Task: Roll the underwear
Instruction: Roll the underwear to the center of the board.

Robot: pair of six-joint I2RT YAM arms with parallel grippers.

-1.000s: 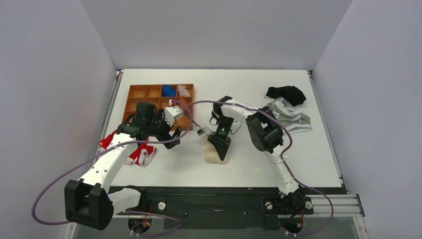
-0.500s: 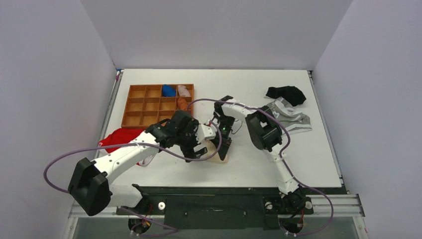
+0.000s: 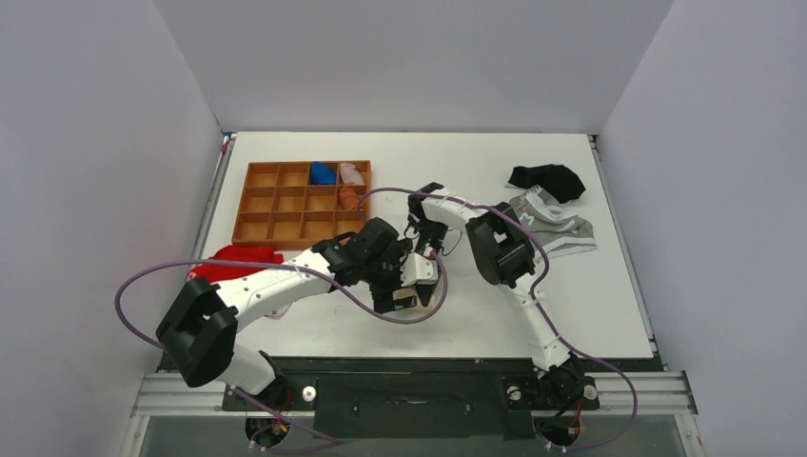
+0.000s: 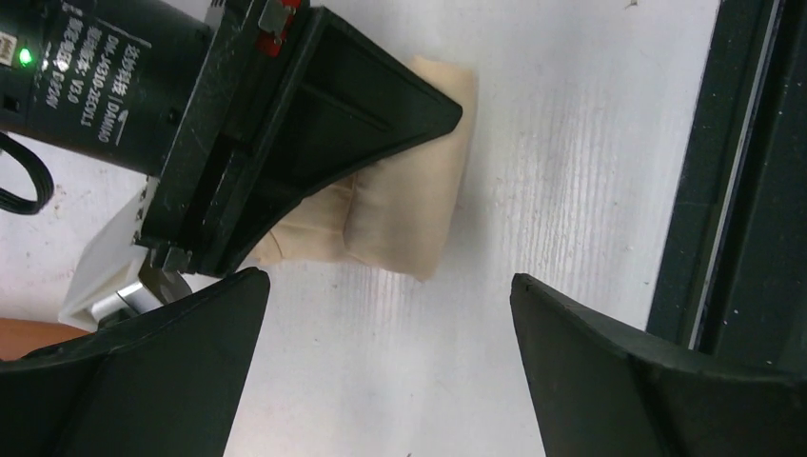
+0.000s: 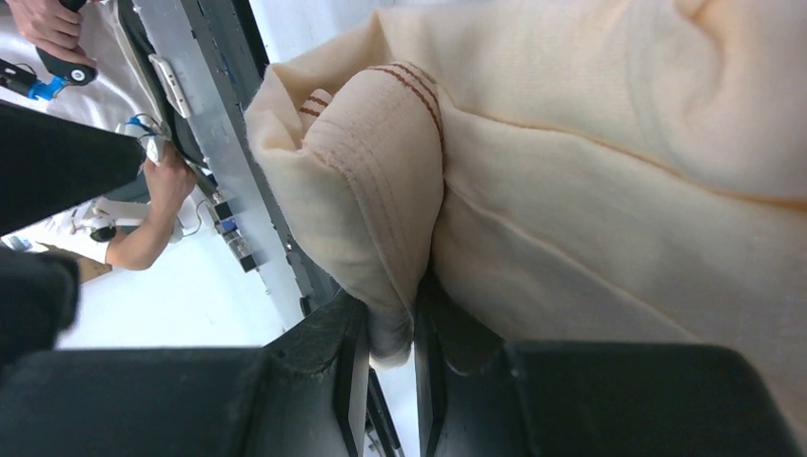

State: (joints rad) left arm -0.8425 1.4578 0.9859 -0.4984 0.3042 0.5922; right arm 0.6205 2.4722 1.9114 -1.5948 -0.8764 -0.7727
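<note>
The underwear [image 4: 404, 205] lies on the white table [image 4: 571, 143], low in the middle of the overhead view near the front edge. In the left wrist view it sits in the upper centre as a short cream bundle, folded over itself with a rounded crease.

You have the right gripper [image 5: 390, 328] down on it from above. Its fingers are drawn nearly together on a fold of the hem, and the red-brown stitching curls just above them. That pinch looks meant to anchor the rolled end so it cannot spring open.

Your left gripper [image 4: 388, 281] hovers just over the bundle with its fingers spread wide, one at each lower corner of its own view. They are apart from the cloth, probably lined up to straddle the roll.

The cloth looks soft and plain, thick at the seam, and only loosely rolled so far. The red garment [image 3: 233, 257] and the wooden tray [image 3: 266, 203] sit well apart, to the left.
</note>
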